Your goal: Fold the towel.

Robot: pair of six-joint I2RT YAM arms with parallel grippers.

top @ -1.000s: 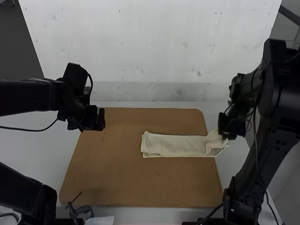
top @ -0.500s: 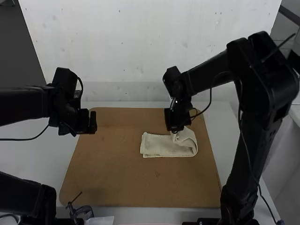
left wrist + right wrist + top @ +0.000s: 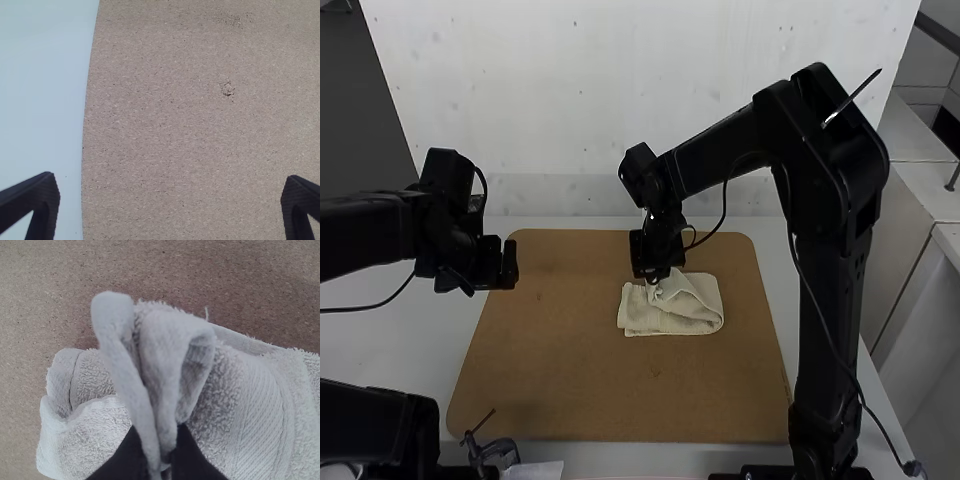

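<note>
My right gripper (image 3: 657, 276) is over the far side of the off-white towel (image 3: 682, 316), pinching a gathered bit of its end. The right wrist view has that gripper (image 3: 161, 456) shut on bunched cloth that stands up between its fingers, above the rest of the towel (image 3: 250, 410). The strip is doubled back on itself, with a rounded bend at its right side. My left gripper (image 3: 500, 275) stands at the board's left edge, away from the towel. In the left wrist view the same gripper (image 3: 170, 202) has its fingers wide apart with nothing between them.
A brown board (image 3: 560, 370) lies under the towel on a white table (image 3: 395, 350). At the board's near left corner are a small dark clamp-like object (image 3: 495, 452) and a pale flat piece (image 3: 536, 470). A white wall (image 3: 620, 100) rises behind.
My right gripper has swung leftward from the board's right edge, carrying the towel's right end over the rest, so the strip is shorter. The left arm has drawn slightly to the left.
</note>
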